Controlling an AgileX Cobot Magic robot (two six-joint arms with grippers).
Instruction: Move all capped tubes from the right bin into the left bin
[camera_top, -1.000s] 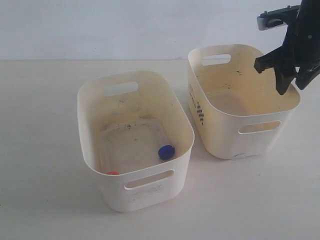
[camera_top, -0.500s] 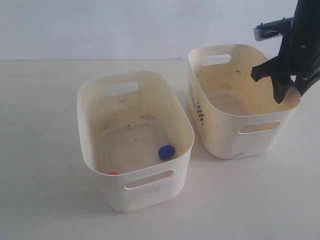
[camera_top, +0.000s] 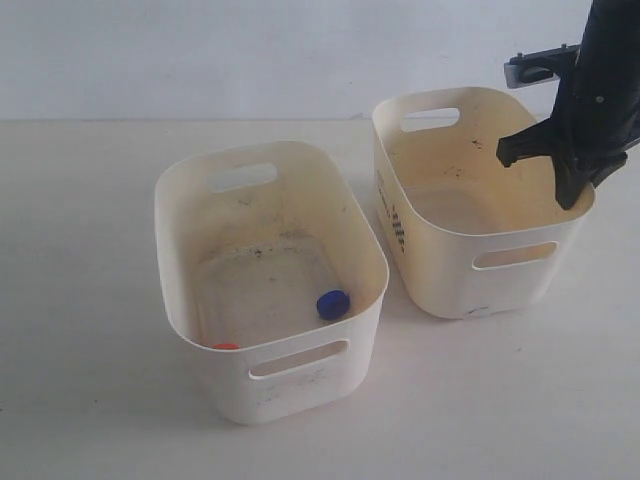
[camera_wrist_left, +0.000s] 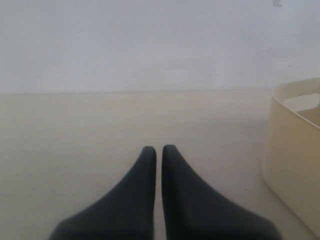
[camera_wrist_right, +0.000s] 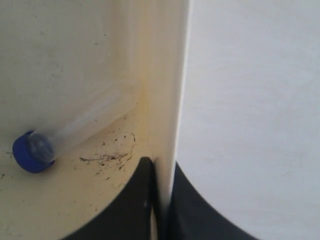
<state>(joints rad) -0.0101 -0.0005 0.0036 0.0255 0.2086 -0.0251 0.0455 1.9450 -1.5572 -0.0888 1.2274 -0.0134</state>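
Cream rounded-rectangular plastic left bin (camera_top: 230, 385): plain sides, floor flecked with dark specks (camera_top: 262, 250); holds one blue round cap (camera_top: 332, 304) and one orange-red round cap (camera_top: 226, 346). Yellower cream plastic right bin (camera_top: 440, 270): column of dark dashes (camera_top: 398, 228) on its side; holds a clear plastic tube (camera_wrist_right: 85, 122), blue-capped. Black: left gripper (camera_wrist_left: 159, 150) and right gripper (camera_wrist_right: 161, 162)

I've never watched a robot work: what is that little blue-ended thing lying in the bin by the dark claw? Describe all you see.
A capped tube: small clear plastic cylinder, round blue cap. It lies on its side on the speckled floor of the right bin, closed end toward the wall. Nothing holds it; the right gripper pinches that wall nearby.
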